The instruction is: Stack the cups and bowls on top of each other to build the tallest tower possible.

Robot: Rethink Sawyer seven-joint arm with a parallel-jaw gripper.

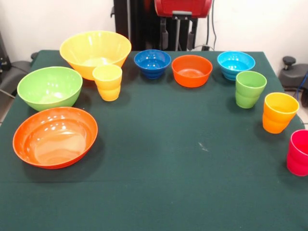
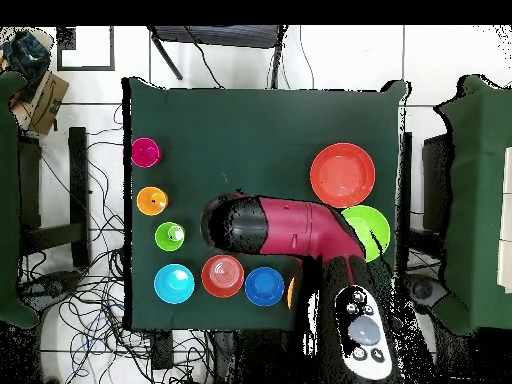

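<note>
Nothing stacked; pincer was open and empty.
Large glossy orange plastic bowl (image 1: 55,136), lower left, looked light, stiff, slippery; best gripped at its rim.

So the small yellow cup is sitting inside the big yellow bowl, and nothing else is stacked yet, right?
Not quite. The front view shows the small yellow cup standing on the table just in front of the big yellow bowl, not inside it. You're right that nothing is stacked yet.

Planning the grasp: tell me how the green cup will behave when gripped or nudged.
The green cup looks glossy, so probably slippery in a grip. It is taller than wide with a narrower stepped base, so a high push could tip it. It seems thin plastic, likely light and stiff.
</note>
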